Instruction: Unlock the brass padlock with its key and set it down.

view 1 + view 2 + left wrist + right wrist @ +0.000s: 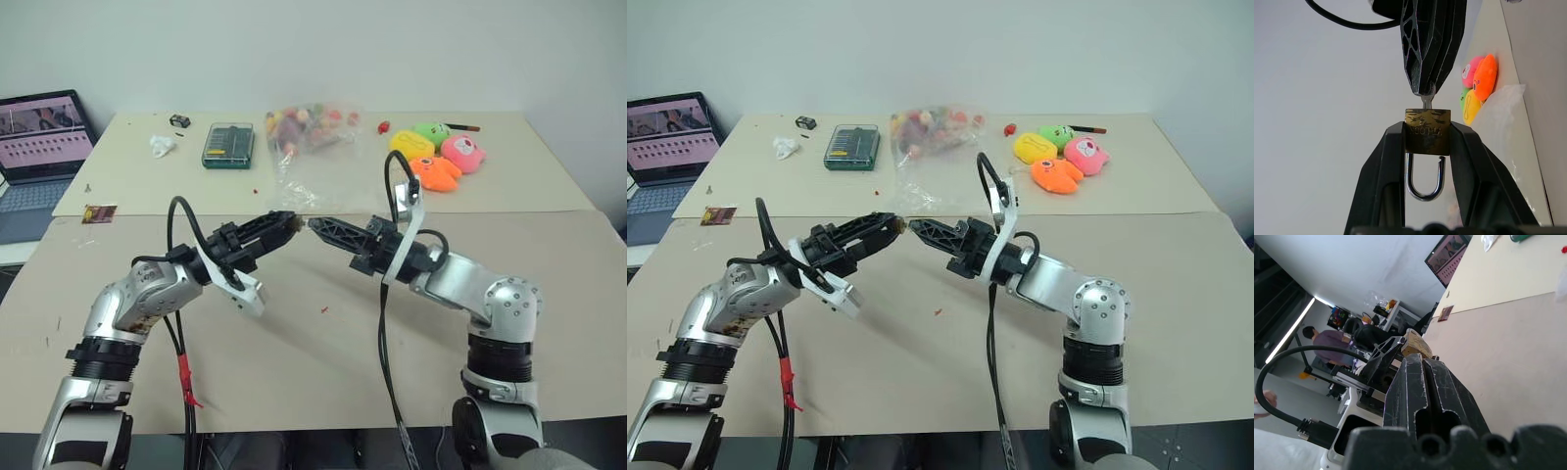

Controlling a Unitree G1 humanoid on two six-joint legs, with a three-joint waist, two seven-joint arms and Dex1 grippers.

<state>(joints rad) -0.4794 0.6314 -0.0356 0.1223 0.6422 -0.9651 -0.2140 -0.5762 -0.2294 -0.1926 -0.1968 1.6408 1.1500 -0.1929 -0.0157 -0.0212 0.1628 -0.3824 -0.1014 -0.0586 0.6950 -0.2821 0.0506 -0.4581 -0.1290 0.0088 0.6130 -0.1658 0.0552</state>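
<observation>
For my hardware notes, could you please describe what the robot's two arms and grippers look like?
Both arms are silver-grey metal with black ribbed collars at the joints. The left gripper and right gripper each have two black fingers with a lattice pattern on their sides. A white bracket sits at each wrist, and a black cable loops over each wrist and hangs down; the left arm's cable carries a red tie.

Both arms meet fingertip to fingertip above the table; left gripper jaws clamped, right gripper apparently closed.
</observation>
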